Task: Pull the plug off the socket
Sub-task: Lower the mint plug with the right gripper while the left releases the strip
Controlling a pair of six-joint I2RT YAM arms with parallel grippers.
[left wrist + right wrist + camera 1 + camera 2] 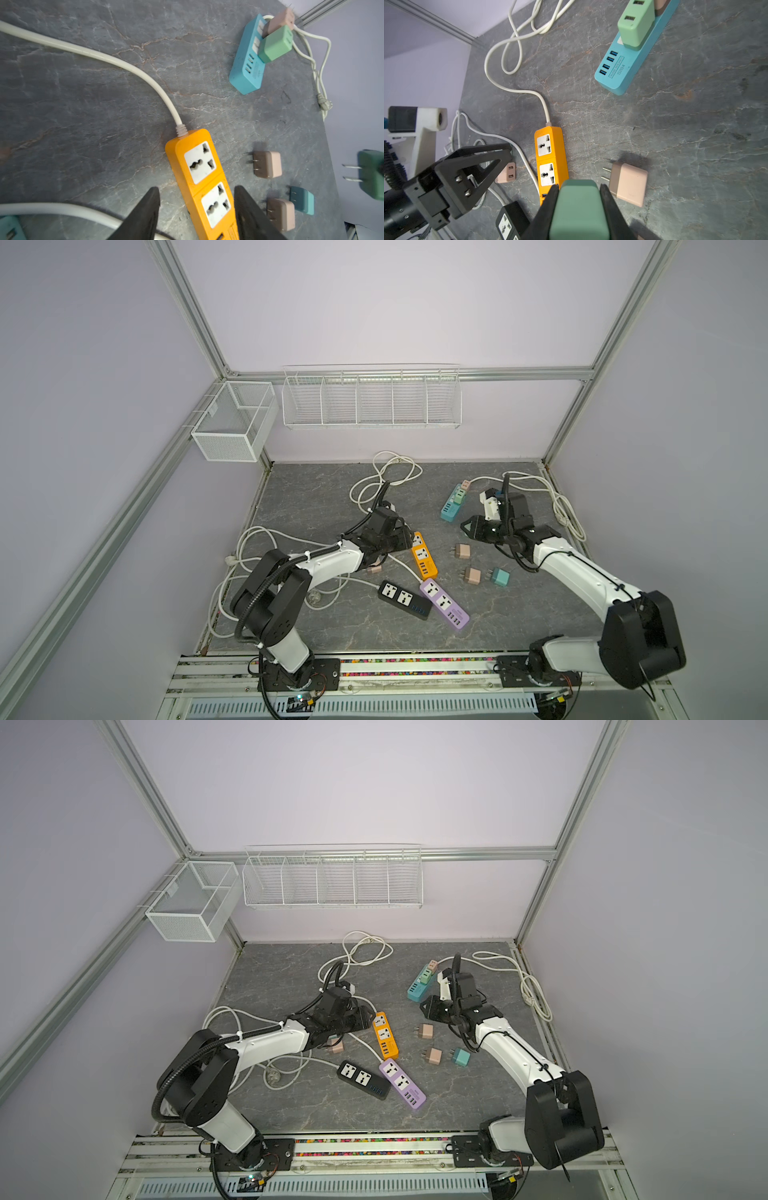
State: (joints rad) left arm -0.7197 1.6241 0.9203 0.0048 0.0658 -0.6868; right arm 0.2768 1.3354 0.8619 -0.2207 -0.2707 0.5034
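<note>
— Dark green plug (pixel 579 207) fills the foreground of the right wrist view, clenched between the black fingers (pixel 546 209) of the right end effector (pixel 579 187). From the left wrist camera we see its two bare prongs (pixel 351 166) in the air, apart from every socket.

— And where do we place the left arm?

— We find the left end effector (pixel 197 190) released, its jaws spread and gripping nothing. Its own camera frames the orange power strip (pixel 199 172) between them, both white sockets uncovered, on the grey marbled table (pixel 316 497). The right wrist view puts that end effector beside the strip, partly hiding a pink plug (pixel 506 172) that lies on the table.

— What do we see plugged in?

— Toward the back right of the table lies the blue power strip (pixel 451 508), with a light green plug (pixel 275 44) and a seated pink plug (pixel 278 21) side by side in its sockets.

— And loose on the table?

— Between the two arms we count two loose pink plugs (pixel 461 551) (pixel 473 573) and a teal plug (pixel 500 577), all on their sides with prongs showing. Nearer the arm bases, a black power strip (pixel 404 599) and a purple power strip (pixel 444 603) lie side by side, and white cords (pixel 390 477) loop across the back of the table.
</note>
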